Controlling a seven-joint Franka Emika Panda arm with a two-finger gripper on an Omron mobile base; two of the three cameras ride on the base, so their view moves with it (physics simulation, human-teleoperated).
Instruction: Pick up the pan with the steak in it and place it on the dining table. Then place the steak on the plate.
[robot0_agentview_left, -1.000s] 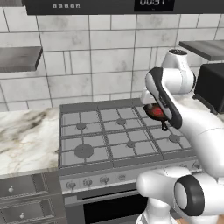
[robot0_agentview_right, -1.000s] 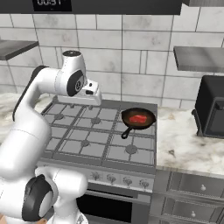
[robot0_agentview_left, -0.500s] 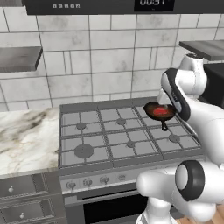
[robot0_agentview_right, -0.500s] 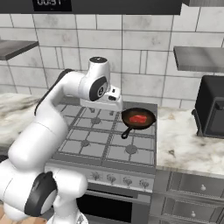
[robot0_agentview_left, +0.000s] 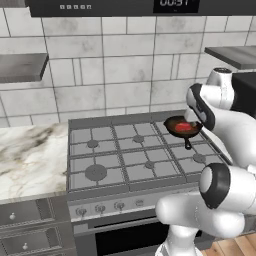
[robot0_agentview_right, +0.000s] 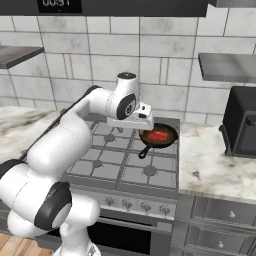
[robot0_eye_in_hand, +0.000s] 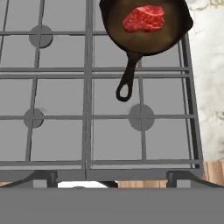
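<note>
On the far right burner of the stove (robot0_agentview_left: 145, 150), in the left base view, we see the pan (robot0_agentview_left: 183, 128) with the steak (robot0_agentview_left: 185, 127) lying red in its middle, its black handle pointing toward the near edge. Our white arm curls up at the right, its upper joints just beside the pan and partly in front of it. To the left of the stove lies a marble surface (robot0_agentview_left: 27, 157), and a grey shelf (robot0_agentview_left: 22, 66) hangs on the tiled wall above it.

In the right base view the pan (robot0_agentview_right: 159, 136) sits at the far right of the stove (robot0_agentview_right: 127, 160) — the tool (robot0_agentview_right: 131, 122) hangs just left of it, above the grates, apart from the pan. Its fingers are too small here for us to tell their spread; we take it as released, wide open, holding nothing. A dark appliance (robot0_agentview_right: 243, 122) stands on the marble surface (robot0_agentview_right: 215, 160) at the right.

In the hand view we look down on the grates (robot0_eye_in_hand: 94, 113); the pan (robot0_eye_in_hand: 146, 26) is at the top with the steak (robot0_eye_in_hand: 144, 18) inside, the handle reaching down toward the middle of the stove.
</note>
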